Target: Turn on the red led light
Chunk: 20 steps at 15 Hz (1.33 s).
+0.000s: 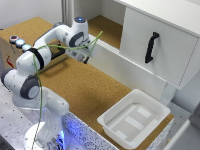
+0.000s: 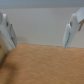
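A cork-topped table [image 1: 85,90] bears a white tray [image 1: 134,118]; a wooden box [image 1: 10,52] too.

A desk [image 1: 85,90] with a brown, cork-like top runs from 10 o'clock to 5 o'clock in the exterior view. A white plastic tray [image 1: 134,119] sits on it at about 4 o'clock, near the corner of the desk; its bottom has shallow raised panels. At 2 o'clock stands a white cabinet [image 1: 155,42] with a black handle [image 1: 151,47] on its door, set nearly upright. At 9 o'clock, on a brown box [image 1: 10,54], two pale bluish-white round lights [image 1: 23,45] lie just beside each other. A thin green cable [image 1: 40,107] hangs down at 7 o'clock.
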Available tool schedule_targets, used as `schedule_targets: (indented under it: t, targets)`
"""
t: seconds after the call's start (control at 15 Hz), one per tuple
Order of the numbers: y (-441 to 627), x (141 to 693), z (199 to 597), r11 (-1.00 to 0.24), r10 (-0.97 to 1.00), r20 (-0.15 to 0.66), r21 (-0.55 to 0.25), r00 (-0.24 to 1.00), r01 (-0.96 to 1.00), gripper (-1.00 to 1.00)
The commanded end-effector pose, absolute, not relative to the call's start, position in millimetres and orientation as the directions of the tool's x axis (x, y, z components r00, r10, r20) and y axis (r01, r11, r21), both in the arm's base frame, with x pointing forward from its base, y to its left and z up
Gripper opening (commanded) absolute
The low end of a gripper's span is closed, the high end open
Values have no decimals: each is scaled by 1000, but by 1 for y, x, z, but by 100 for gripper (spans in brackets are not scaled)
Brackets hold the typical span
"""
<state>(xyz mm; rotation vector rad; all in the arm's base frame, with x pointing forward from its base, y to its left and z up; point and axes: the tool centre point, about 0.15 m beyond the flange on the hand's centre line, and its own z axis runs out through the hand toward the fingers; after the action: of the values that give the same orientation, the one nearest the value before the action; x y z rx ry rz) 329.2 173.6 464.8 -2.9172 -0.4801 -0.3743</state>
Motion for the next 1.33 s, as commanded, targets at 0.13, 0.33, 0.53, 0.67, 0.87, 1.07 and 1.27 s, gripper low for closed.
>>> schedule_targets:
  t: [0.13,0.33,0.53,0.67,0.87,1.07,1.27]
  targets:
    - [382,326,509,-777,610,250,7,751,629,100]
    - [472,309,533,-631,747,271,0,607,776,100]
    - [527,296,541,-537,813,272,6,515,844,100]
    - [556,283,538,-495,836,264,-15,481,869,100]
    - [579,262,525,-450,873,214,2,439,893,100]
    - [589,238,517,-431,892,169,40,419,902,100]
    - [591,203,520,-401,913,143,148,382,904,100]
